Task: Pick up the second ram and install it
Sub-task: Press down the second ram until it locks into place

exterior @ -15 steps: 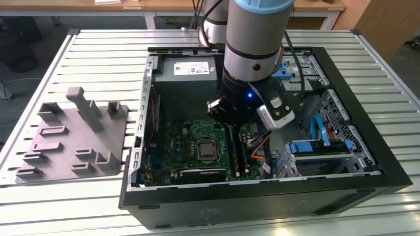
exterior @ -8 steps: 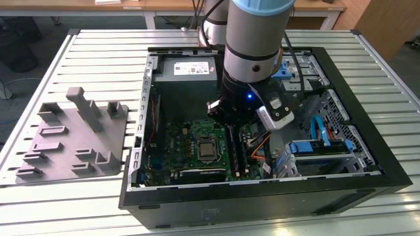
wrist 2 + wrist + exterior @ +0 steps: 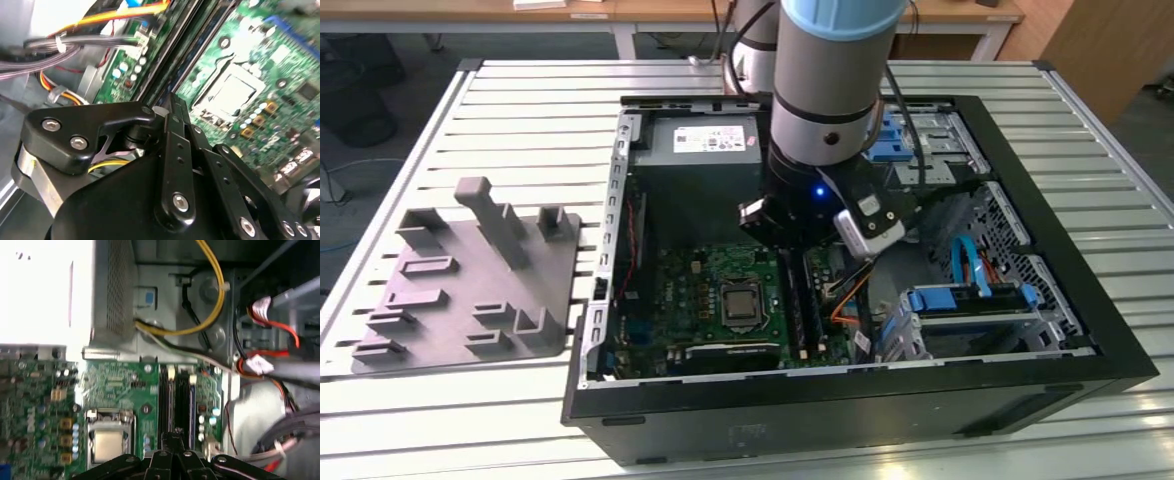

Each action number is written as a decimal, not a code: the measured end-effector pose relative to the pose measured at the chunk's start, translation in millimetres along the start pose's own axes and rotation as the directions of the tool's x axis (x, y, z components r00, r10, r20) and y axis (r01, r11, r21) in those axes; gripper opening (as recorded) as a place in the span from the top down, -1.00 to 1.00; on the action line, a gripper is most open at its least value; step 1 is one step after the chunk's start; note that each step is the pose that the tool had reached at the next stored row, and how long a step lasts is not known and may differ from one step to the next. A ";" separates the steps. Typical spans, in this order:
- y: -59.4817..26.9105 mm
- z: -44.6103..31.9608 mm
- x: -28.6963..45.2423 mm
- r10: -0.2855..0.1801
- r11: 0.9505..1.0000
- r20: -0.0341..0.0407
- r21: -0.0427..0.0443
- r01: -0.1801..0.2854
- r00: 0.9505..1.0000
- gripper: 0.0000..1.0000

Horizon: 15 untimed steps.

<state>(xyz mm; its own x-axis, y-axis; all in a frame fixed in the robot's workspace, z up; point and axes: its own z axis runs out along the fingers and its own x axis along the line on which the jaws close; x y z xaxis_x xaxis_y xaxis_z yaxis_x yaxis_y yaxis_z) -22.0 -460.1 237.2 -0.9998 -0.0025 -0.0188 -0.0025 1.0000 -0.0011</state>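
My gripper (image 3: 175,102) hangs low inside the open computer case (image 3: 1067,300), over the memory slots to the exterior view's right of the processor socket (image 3: 740,300). Its black fingers (image 3: 175,436) are shut together. A thin dark board, the second ram (image 3: 171,400), runs edge-on from the fingertips along a slot between white latches. In the exterior view it is a dark strip (image 3: 790,295) just below the gripper (image 3: 781,235). I cannot tell how deep it sits in the slot. Another dark stick (image 3: 186,400) stands in the neighbouring slot.
A grey moulded block (image 3: 467,290) lies on the slatted table at the exterior view's left. Orange and yellow cables (image 3: 847,285) and a blue-trimmed drive cage (image 3: 974,300) crowd the slots' far side. The power supply (image 3: 700,140) sits behind the arm.
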 end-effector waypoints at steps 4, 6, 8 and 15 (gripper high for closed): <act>10.9 7.2 0.1 0.000 1.000 0.000 -0.003 0.000 1.000 0.80; 15.9 10.8 0.2 0.000 1.000 0.000 -0.003 0.000 1.000 0.80; 19.8 13.4 0.7 0.000 1.000 0.000 -0.003 0.000 1.000 0.80; 23.7 18.1 0.8 0.000 1.000 0.000 -0.003 0.000 1.000 0.80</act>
<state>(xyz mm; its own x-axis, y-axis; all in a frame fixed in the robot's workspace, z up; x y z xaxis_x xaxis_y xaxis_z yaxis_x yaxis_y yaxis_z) -22.5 -436.4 219.1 -0.9998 -0.0025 -0.0185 -0.0025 1.0000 0.0016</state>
